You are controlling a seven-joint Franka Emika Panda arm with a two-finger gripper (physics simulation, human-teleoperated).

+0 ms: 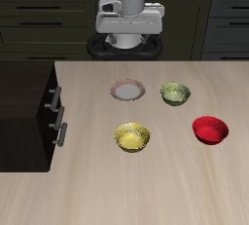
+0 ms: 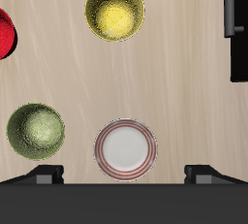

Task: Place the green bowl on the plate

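The green bowl [image 1: 175,93] is small, olive and glossy and stands upright on the wooden table, beside the plate [image 1: 128,91]. The plate is flat, with a whitish centre and a pinkish-brown rim. My gripper [image 1: 129,36] hangs high above the table's back edge, farther back than the plate, open and empty. In the wrist view the green bowl [image 2: 36,130] and the plate [image 2: 125,148] lie apart with a narrow gap between them. The gripper [image 2: 126,175] shows its two dark fingertips [image 2: 44,175] spread wide.
A yellow bowl [image 1: 133,137] stands nearer the table's front edge than the plate and also shows in the wrist view [image 2: 114,11]. A red bowl [image 1: 210,130] stands in front of the green bowl. A black cabinet [image 1: 29,112] with drawer handles stands at the table's side.
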